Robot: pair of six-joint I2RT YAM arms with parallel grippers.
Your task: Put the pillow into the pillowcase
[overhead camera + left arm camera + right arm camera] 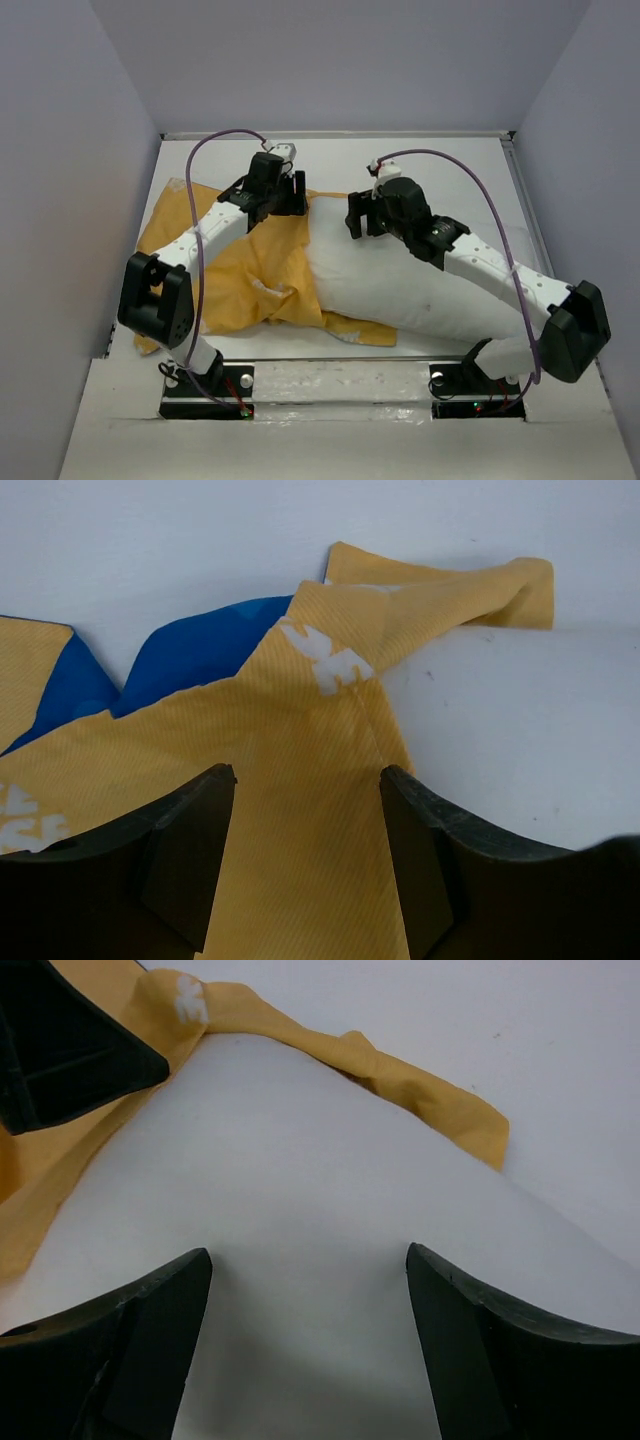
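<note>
The white pillow [420, 285] lies across the middle and right of the table. Its left end is tucked against the orange-yellow pillowcase [245, 270], which is spread out to the left. A strip of the case shows under the pillow's near edge. My left gripper [290, 198] is open above the case's far edge by the pillow's corner. In the left wrist view the gripper [307, 772] has orange fabric [300, 810] running between its spread fingers, with the blue inner face [190, 655] behind and the pillow [520, 730] to the right. My right gripper [358, 215] is open over the pillow's far left part. In the right wrist view the gripper [308, 1250] has bare pillow [310, 1190] between its fingers.
White table [450, 165] boxed in by grey walls at the back and sides. In the right wrist view the left gripper's finger [60, 1040] is close at the upper left, and an orange fold of the case [420, 1100] wraps the pillow's far corner.
</note>
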